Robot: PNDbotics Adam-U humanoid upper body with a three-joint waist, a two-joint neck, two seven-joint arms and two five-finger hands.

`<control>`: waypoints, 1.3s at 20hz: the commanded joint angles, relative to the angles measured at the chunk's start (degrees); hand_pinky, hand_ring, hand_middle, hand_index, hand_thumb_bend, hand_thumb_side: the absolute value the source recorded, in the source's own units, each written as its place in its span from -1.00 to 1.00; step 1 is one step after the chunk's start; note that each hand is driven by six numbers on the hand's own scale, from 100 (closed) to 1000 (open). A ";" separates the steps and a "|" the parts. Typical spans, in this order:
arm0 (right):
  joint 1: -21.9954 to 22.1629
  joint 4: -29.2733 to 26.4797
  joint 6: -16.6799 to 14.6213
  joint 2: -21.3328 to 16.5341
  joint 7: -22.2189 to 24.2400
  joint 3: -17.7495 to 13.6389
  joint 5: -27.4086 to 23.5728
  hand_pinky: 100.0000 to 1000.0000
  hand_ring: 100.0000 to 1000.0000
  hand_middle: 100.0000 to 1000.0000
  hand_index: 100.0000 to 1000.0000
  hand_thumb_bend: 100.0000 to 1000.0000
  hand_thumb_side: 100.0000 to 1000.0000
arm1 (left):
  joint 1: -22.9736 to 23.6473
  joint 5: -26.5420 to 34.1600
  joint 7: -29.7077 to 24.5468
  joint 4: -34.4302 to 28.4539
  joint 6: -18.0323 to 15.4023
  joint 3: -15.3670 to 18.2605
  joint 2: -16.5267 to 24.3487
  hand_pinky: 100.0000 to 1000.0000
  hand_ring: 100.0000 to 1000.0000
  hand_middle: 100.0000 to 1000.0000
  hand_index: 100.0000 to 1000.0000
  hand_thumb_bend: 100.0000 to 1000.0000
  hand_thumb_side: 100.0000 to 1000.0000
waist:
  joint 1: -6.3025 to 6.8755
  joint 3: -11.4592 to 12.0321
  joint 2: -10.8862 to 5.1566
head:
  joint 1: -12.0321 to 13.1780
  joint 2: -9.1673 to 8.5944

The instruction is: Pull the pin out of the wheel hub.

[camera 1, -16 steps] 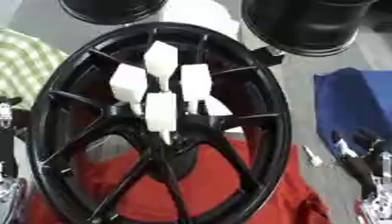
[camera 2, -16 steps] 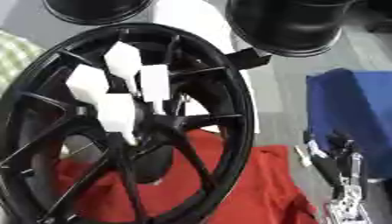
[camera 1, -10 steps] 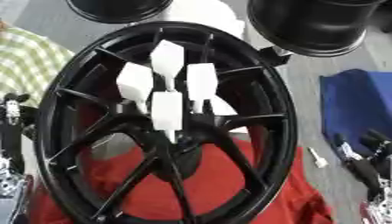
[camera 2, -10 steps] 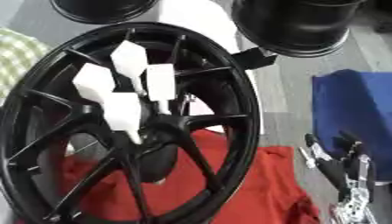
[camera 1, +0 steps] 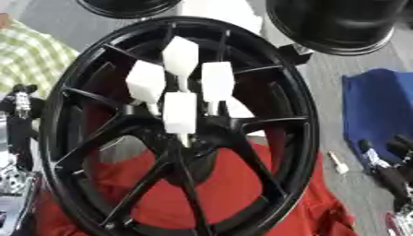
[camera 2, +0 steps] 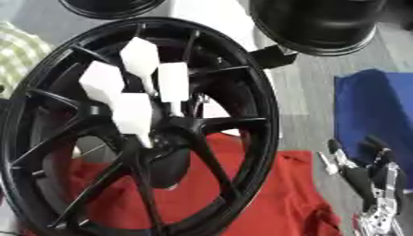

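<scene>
Still in the wheel hub [camera 1: 190, 138], white pins [camera 1: 180, 113], well apart from relaxed right-hand fingers [camera 2: 355, 166].

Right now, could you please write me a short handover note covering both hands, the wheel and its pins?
Left hand: at the left edge beside the wheel rim, holding nothing that I can see; finger state unclear.
Right hand: lower right, fingers relaxed, empty, apart from the wheel.
Black wheel hub: stands tilted on a red cloth.
White pins: four still stuck in at the hub centre.
One small white piece lies on the table right of the wheel, near the right hand; it may be a pulled pin.
Left: pull the remaining pins.
</scene>
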 commanded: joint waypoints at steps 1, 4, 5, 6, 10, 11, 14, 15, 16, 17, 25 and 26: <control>-0.07 -1.70 -0.53 -0.17 -0.11 -0.96 -1.57 0.22 0.53 0.19 0.50 0.12 -0.63 | -2.90 0.05 -2.48 -6.21 0.15 -0.72 4.79 0.27 -0.04 -0.13 0.44 -1.00 0.35 | 0.21 0.01 -0.61 | 0.27 0.03; 0.11 -2.11 -0.61 0.03 0.04 -1.26 -1.42 0.22 0.53 0.18 0.49 0.11 -0.63 | -6.99 1.69 -6.56 -10.96 0.81 -2.35 10.84 0.28 -0.02 -0.12 0.45 -1.00 0.12 | 0.45 0.06 -0.32 | -0.17 -0.32; 0.20 -2.27 -0.62 0.05 -0.02 -1.35 -1.30 0.22 0.53 0.18 0.49 0.11 -0.63 | -8.70 2.06 -8.56 -12.30 1.05 -3.07 13.38 0.28 -0.02 -0.11 0.45 -1.00 0.09 | 0.56 0.09 -0.27 | -0.46 -0.41; 0.32 -2.41 -0.62 0.05 -0.11 -1.43 -1.16 0.21 0.52 0.18 0.49 0.11 -0.64 | -10.41 2.53 -10.64 -13.41 1.33 -3.77 15.79 0.28 -0.02 -0.11 0.45 -1.00 0.06 | 0.69 0.14 -0.25 | -0.77 -0.44; 0.94 -2.85 -0.47 -0.11 -0.56 -1.80 -0.44 0.21 0.52 0.18 0.48 0.12 -0.64 | -17.68 5.70 -18.06 -16.25 3.79 -6.08 24.67 0.29 0.00 -0.10 0.46 -1.00 -0.05 | 1.25 0.44 -0.26 | -1.91 -0.50; 1.08 -2.93 -0.43 -0.15 -0.69 -1.89 -0.27 0.21 0.52 0.18 0.48 0.12 -0.64 | -19.25 6.95 -19.42 -16.67 4.73 -6.71 26.47 0.30 0.00 -0.09 0.47 -1.00 -0.07 | 1.37 0.51 -0.26 | -2.18 -0.53; 1.47 -3.13 -0.33 -0.29 -1.06 -2.10 0.13 0.21 0.52 0.17 0.48 0.12 -0.64 | -23.59 9.29 -23.62 -18.19 7.95 -9.41 31.63 0.32 0.03 -0.06 0.50 -1.00 -0.24 | 1.72 0.67 -0.28 | -3.10 -0.61; 1.60 -3.18 -0.31 -0.35 -1.15 -2.15 0.24 0.21 0.52 0.17 0.48 0.12 -0.64 | -25.09 8.79 -25.40 -18.97 8.97 -10.59 33.21 0.33 0.05 -0.04 0.51 -1.00 -0.32 | 1.83 0.71 -0.30 | -3.46 -0.59; 1.74 -3.22 -0.29 -0.42 -1.21 -2.19 0.37 0.21 0.52 0.17 0.48 0.12 -0.64 | -26.56 7.77 -27.42 -19.80 9.81 -11.79 34.50 0.34 0.07 -0.02 0.52 -1.00 -0.37 | 1.94 0.76 -0.32 | -3.80 -0.56; 1.88 -3.26 -0.27 -0.52 -1.27 -2.22 0.50 0.21 0.52 0.17 0.48 0.12 -0.64 | -28.28 6.08 -30.35 -20.76 10.43 -13.33 35.72 0.36 0.12 0.04 0.56 -1.00 -0.47 | 2.08 0.79 -0.36 | -4.09 -0.48; 2.50 -3.30 -0.03 -0.96 -1.41 -2.24 1.31 0.20 0.51 0.17 0.48 0.12 -0.63 | -38.11 -4.56 -58.53 -24.98 7.45 -21.11 37.42 0.47 0.32 0.25 0.62 -1.00 -0.52 | 2.67 1.07 -0.56 | -5.10 -0.25; 2.59 -3.32 -0.02 -0.97 -1.42 -2.25 1.44 0.20 0.51 0.17 0.48 0.12 -0.63 | -38.95 -4.42 -61.09 -25.29 7.08 -21.56 37.28 0.48 0.34 0.26 0.62 -1.00 -0.50 | 2.71 1.14 -0.56 | -5.17 -0.22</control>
